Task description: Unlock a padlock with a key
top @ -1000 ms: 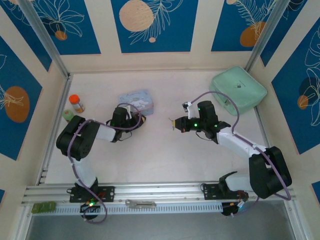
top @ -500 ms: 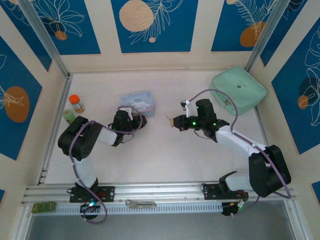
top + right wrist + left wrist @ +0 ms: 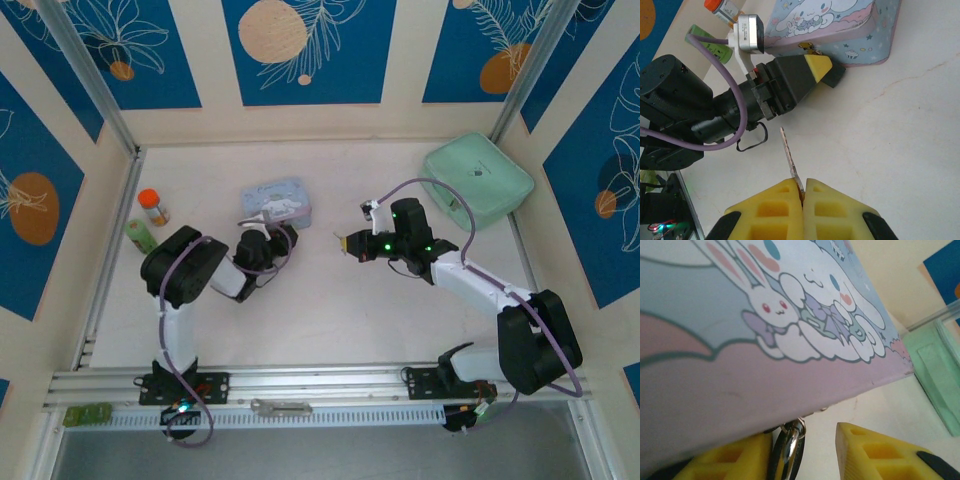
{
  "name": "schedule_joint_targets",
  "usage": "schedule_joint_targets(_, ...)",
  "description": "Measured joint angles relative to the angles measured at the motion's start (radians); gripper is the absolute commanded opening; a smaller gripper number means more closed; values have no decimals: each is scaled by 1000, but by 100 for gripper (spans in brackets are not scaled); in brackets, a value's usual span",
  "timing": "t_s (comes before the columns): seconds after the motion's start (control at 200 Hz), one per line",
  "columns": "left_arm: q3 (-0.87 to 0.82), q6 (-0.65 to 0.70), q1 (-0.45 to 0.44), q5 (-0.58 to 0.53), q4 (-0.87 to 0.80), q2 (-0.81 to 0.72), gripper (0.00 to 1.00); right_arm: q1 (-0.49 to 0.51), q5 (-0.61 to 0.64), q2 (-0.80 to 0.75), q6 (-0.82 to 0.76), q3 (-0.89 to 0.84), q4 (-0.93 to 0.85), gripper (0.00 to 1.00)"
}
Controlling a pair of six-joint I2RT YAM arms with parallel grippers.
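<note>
A pale table [image 3: 330, 320] stands inside cream walls [image 3: 400, 60] with blue floral panels. The left gripper [image 3: 802, 436] lies low against the tin [image 3: 790, 315], jaws parted around the padlock [image 3: 790, 446] shackle. The right gripper [image 3: 802, 192] is clamped on the key [image 3: 788, 155].

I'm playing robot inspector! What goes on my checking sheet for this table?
Surface: pale table, with a faint hairline mark near the tin.
Job's things: key pinched in the right gripper; a metal loop, probably the padlock, by the tin's lower edge.
Clutter: mint case, orange-capped bottle, green tube.
Grippers: left gripper open, the loop between its pads; right gripper shut on the key.
Cables: purple cables loop along both arms.
Surroundings: blue leaf-patterned panels; metal rail at the near edge.
</note>
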Motion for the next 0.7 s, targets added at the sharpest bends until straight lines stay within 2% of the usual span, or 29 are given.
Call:
schedule_joint_targets(0.05, 0, -6, -2, -6, 7, 5, 33, 0, 3, 0, 0, 0, 0, 0)
schedule_joint_targets(0.23, 0, -37, -2, -9, -3, 9, 10, 0, 14, 0, 0, 0, -9, 0)
schedule_joint_targets(0.275, 0, -46, -2, -2, -2, 4, 0, 0, 16, 0, 0, 0, -10, 0)
schedule_joint_targets(0.515, -9, -119, -4, 69, -71, -44, 0, 0, 44, 1, 11, 0, -15, 0)
schedule_joint_targets(0.7, -9, -234, -4, 166, -99, -67, 0, 0, 52, 36, 55, -3, -5, 0)
